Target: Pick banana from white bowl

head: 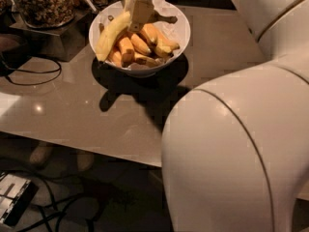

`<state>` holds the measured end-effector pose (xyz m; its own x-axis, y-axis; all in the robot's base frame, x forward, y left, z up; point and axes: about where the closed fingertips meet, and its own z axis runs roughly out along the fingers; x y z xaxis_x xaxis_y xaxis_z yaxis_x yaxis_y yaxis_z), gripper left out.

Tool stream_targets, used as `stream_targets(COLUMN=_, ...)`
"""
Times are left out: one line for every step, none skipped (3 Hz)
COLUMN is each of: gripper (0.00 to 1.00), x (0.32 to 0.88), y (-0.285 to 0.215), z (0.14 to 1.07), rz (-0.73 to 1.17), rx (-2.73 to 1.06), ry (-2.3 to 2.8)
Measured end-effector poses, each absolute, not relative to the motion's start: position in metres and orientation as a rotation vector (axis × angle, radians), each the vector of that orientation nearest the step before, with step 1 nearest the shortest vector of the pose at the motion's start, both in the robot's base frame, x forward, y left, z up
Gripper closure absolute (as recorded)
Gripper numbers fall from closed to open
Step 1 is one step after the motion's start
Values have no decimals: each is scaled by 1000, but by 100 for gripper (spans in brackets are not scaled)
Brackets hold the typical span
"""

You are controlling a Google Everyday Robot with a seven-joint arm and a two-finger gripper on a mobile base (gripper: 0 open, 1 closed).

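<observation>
The white bowl [179,29] stands at the back of the brown table. The long bright-yellow banana [111,35] lies along the bowl's left side, its upper end pointing up and right. Several short orange-yellow bananas [145,38] fill the rest of the bowl. My gripper [139,9] reaches down from the top edge of the view. It sits right at the upper end of the long banana, over the middle of the bowl. My arm's large white link [236,153] fills the right side of the view.
A glass jar of brown nuts [46,4] stands on a dark block [53,42] left of the bowl. A black cable [29,76] lies on the table's left side. The table's front edge [96,146] runs across; cables and a box lie on the floor below.
</observation>
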<state>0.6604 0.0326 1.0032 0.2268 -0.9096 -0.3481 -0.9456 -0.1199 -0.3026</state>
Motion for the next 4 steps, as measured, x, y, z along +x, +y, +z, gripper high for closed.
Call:
stream_targets(gripper=100, x=643, y=49, z=996, rz=147, rx=-2067, ry=1715)
stream_targets(gripper=100, x=620, y=77, z=990, rz=161, rx=-2126, ry=1684)
stream_targets(gripper=100, x=620, y=77, z=990, rz=161, rx=-2126, ry=1684)
stream_targets(gripper=100, x=603, y=91, z=985, rz=215, rx=-2158, ry=1645)
